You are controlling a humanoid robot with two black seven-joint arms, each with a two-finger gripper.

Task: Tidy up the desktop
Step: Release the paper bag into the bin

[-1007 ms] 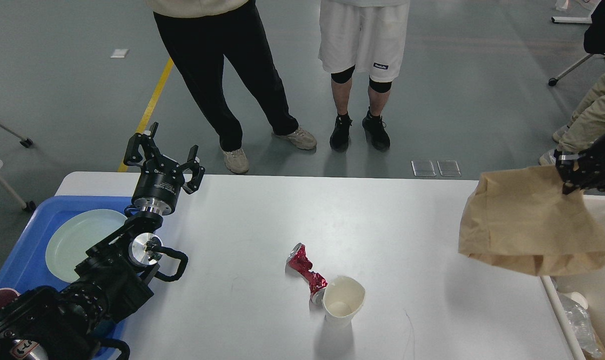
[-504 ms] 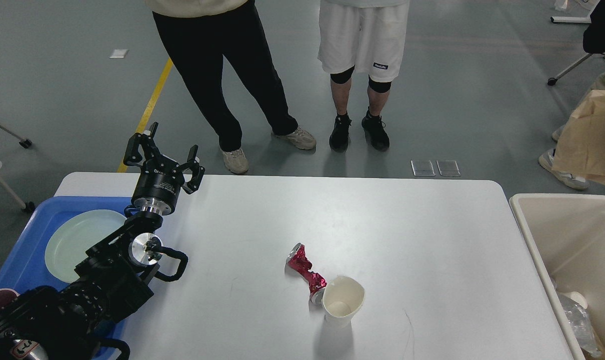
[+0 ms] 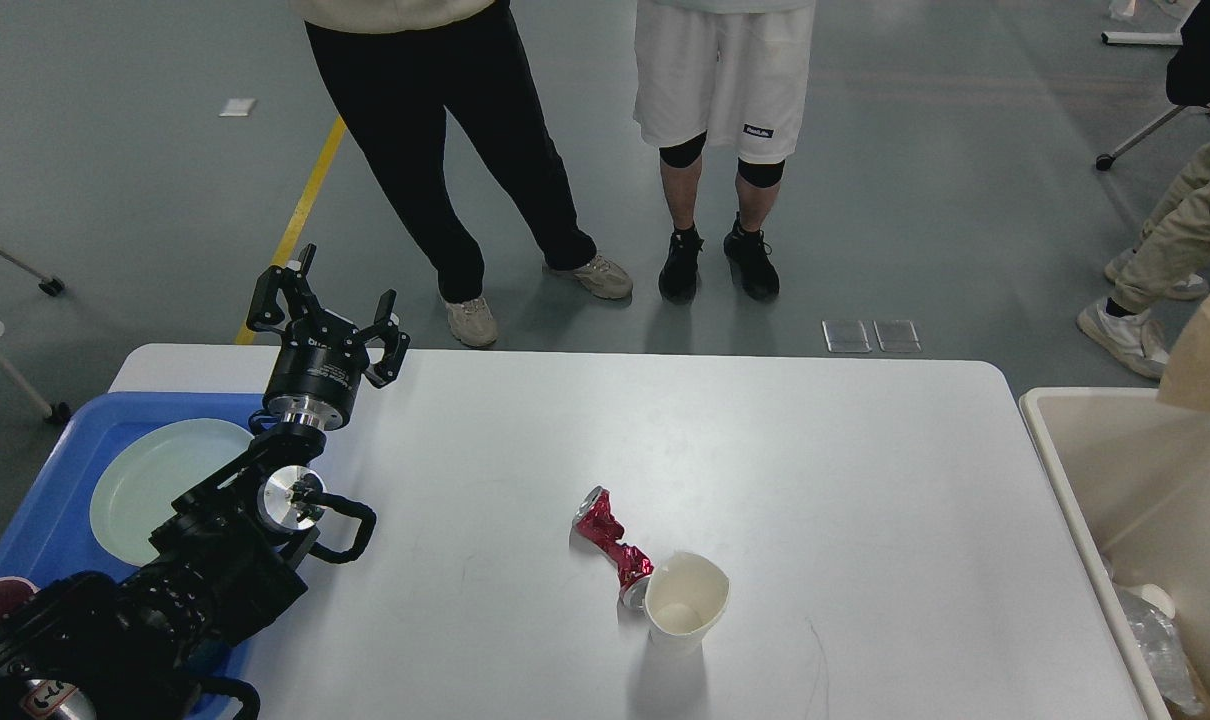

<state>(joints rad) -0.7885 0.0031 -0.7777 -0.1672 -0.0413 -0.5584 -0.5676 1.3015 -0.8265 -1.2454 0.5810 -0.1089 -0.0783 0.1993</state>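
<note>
Two bits of litter remain near the middle of the white worktop (image 3: pixel 765 440): a crushed red can (image 3: pixel 610 540) touching a paper cup (image 3: pixel 685 603). Left gripper (image 3: pixel 327 318) hovers at the far-left corner, jaws wide and empty; the right is out of view.

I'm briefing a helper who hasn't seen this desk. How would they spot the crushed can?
On the white desktop, look near its front middle. The crushed can lies there touching a white paper cup; it is the only red, crumpled metallic thing.

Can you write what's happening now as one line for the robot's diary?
left gripper: open, empty | desktop: crushed red can touching paper cup | right gripper: unseen
</note>
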